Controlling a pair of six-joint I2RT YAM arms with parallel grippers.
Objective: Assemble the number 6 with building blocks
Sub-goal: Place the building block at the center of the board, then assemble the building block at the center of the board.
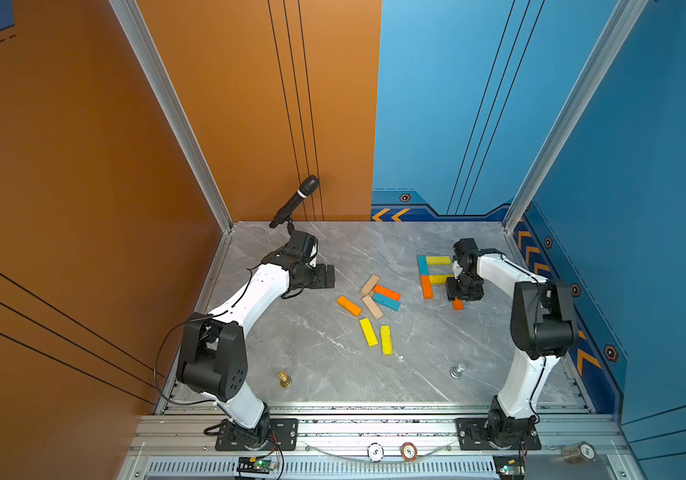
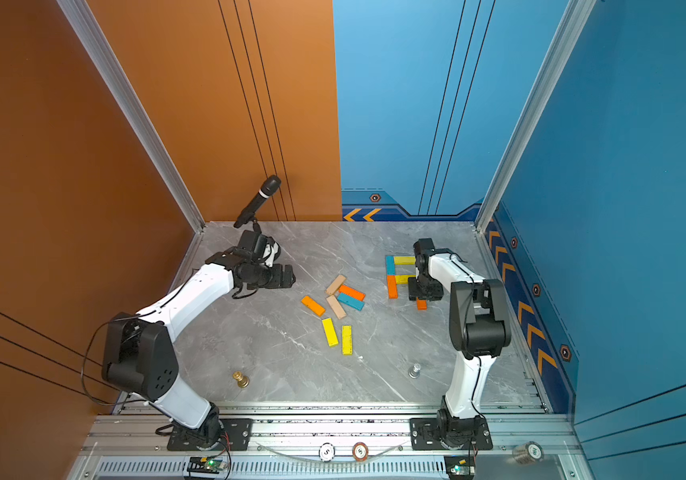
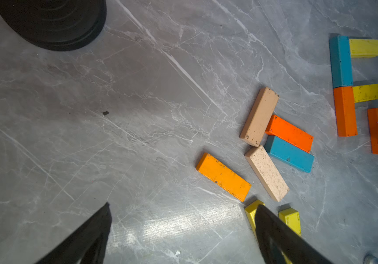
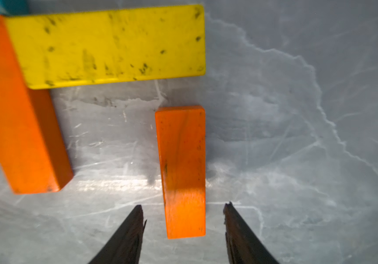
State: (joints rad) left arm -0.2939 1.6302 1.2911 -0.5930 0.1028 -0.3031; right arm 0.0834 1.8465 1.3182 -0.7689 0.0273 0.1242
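Right wrist view gives the closest look. The orange block (image 4: pixel 181 164) lies flat on the tabletop (image 4: pixel 298 137) between the fingers of the right tool (image 4: pixel 184 204). This tool is open, with a clear gap on each side, so it grips nothing. The block is near the free end of a yellow block (image 4: pixel 110 45) that belongs to the unfinished figure, but it does not touch it.

I judge these building blocks to be painted wood: light, stiff and not fragile, with smooth paint that may slip a little. The best hold seems to be across the two long edges, about mid-length, so that the block does not swing.

In both top views the tool body hides most of this block (image 1: pixel 457 304) and only one end shows. There, however, the loose pile (image 1: pixel 374 301) is seen whole, well apart from the figure. Left wrist view shows the left tool (image 3: pixel 183 204) with its jaws wide apart and empty above the tabletop, near that pile.
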